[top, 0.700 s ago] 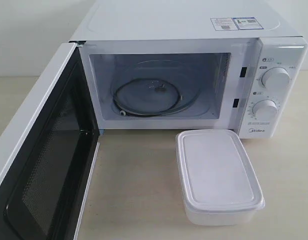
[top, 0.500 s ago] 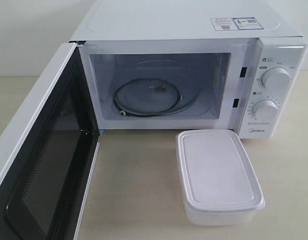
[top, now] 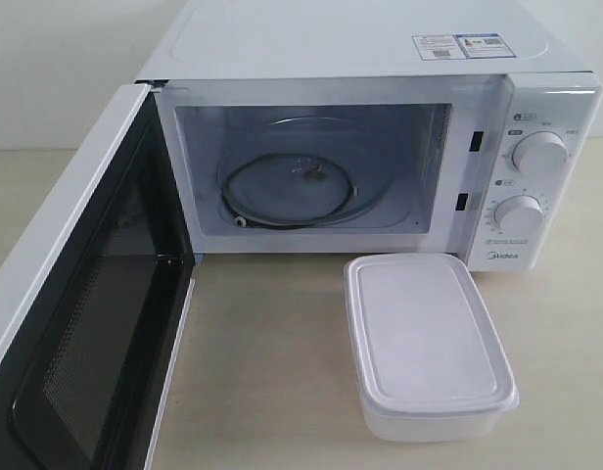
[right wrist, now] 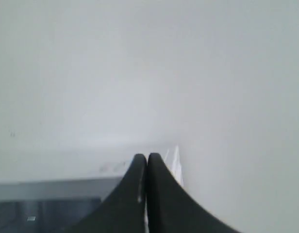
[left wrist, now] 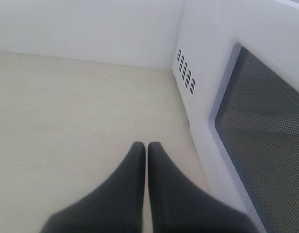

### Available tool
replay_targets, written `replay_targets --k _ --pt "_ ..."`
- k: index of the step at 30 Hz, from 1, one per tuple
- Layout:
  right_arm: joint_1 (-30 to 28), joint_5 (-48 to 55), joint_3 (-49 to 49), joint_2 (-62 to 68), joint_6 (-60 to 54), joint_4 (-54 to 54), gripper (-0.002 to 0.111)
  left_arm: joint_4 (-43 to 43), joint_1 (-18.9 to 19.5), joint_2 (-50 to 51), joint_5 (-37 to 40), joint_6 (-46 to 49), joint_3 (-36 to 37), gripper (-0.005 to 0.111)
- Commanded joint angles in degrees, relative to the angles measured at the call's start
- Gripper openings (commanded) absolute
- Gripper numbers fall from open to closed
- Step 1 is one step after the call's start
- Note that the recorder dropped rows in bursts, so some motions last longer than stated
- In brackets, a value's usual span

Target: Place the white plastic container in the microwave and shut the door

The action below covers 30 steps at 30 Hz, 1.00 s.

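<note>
Container (top: pixel 429 343) sits on the counter (top: pixel 272 372) at lower right of the frame, lid on, just in front of the microwave (top: pixel 360 39) and below its dials. It is not inside yet. The door (top: pixel 76 294) stands wide open down the left edge, and the cavity shows only the glass turntable (top: pixel 297 191).

Risks from here, as I judge them: the box is smooth and wide, so a pinch on the lid rim alone could pop the lid or let it slip. A low carry could catch the cavity's front sill. Left short of the turntable, the box would get hit by the closing door.

Left hand (left wrist: pixel 146 148) has its fingers pressed together, empty, above bare counter beside the door's outer face. Right hand (right wrist: pixel 147 158) is likewise pinched closed on nothing, facing a blurred white surface
</note>
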Motion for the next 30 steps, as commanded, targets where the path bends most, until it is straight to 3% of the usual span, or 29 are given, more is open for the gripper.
replay_targets --k 1,5,10,16,30 --pt "-0.09 0.87 -9.13 5.53 -4.84 -0.04 0.0 -0.54 0.2 -0.12 -0.11 0.13 0.23 0.004" --pt "-0.09 13.01 -17.38 22.43 -4.37 -0.04 0.0 -0.54 0.2 -0.12 -0.11 0.13 0.23 0.004" --pt "-0.09 10.9 -17.51 35.43 -4.28 -0.04 0.0 -0.54 0.2 -0.12 -0.11 0.13 0.23 0.004" --pt "-0.09 3.08 -17.51 39.25 -1.52 -0.04 0.0 -0.54 0.2 -0.12 -0.11 0.13 0.23 0.004" --pt "-0.09 0.01 -17.51 41.07 -2.33 -0.04 0.0 -0.54 0.2 -0.12 -0.11 0.13 0.23 0.004"
